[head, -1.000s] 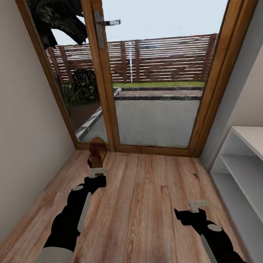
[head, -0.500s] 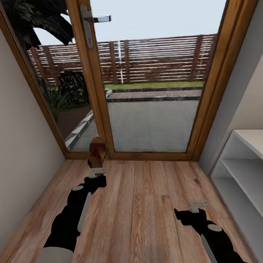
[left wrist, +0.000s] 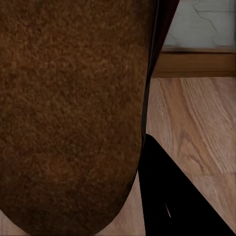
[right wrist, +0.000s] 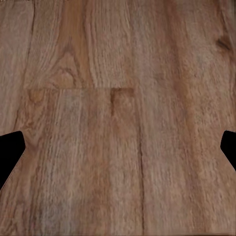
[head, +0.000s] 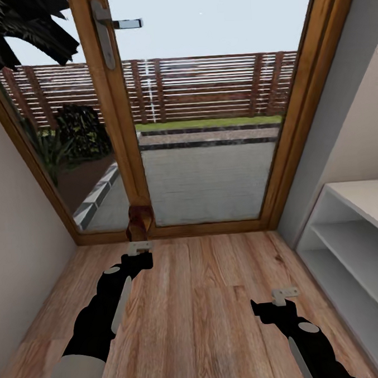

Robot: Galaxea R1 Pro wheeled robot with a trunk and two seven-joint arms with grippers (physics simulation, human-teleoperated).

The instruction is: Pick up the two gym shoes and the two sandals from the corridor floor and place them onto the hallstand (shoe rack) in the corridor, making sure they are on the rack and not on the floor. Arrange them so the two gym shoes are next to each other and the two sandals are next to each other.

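The left gripper (head: 140,247) pinches 1 dark brown sandal (head: 139,223), held off the floor (head: 207,300) before the glass door (head: 209,154); up close its sole (left wrist: 69,113) looks grainy and matte. The right gripper (head: 285,295) hangs spread and empty. The rack (head: 355,246) stands at right.

1 sandal (head: 139,223), 2 hands, 1 rack (head: 349,241), 1 door (head: 150,102).
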